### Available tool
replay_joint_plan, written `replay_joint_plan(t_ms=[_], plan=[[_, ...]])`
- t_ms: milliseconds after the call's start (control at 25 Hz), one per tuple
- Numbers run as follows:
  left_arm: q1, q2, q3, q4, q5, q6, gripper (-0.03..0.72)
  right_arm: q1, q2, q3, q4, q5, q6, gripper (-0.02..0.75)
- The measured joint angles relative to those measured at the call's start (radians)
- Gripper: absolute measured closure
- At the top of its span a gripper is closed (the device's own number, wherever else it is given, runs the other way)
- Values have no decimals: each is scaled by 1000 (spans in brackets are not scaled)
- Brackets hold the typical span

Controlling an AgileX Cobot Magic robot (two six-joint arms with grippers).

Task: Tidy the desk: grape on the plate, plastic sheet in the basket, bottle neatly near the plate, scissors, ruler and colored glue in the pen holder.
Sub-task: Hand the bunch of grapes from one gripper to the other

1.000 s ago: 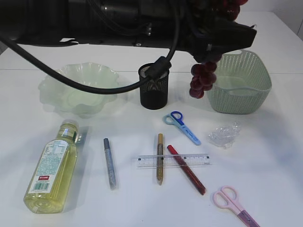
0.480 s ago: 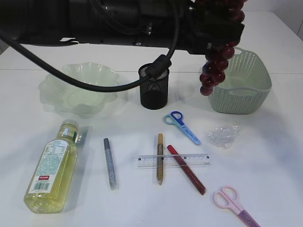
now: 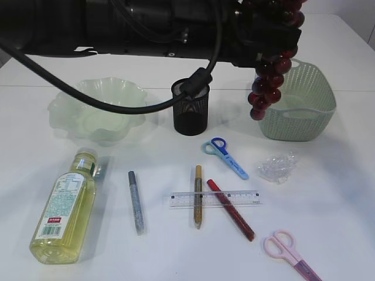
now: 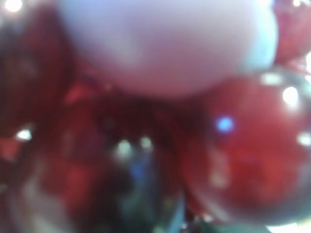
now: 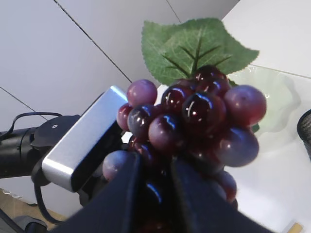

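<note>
Far right, above the basket [image 3: 319, 120], my left gripper [image 3: 266, 41] clenches the grape [image 3: 265, 88]. My right gripper [image 5: 153, 194] straddles it, though I cannot tell whether it grips. Opposing pulls could tear berries off, well short of the plate [image 3: 61, 111].

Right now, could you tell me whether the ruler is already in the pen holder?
No, the ruler lies flat on the desk, in front of the pen holder.
</note>
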Motion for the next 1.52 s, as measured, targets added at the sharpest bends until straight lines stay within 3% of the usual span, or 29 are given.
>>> replay_joint_plan(t_ms=[680,1520], plan=[[0,0,0,0,0,-7,572,0,0,0,0,-10,-1,524],[0,0,0,6,0,-11,575,0,11,0,14,-54,-1,309]])
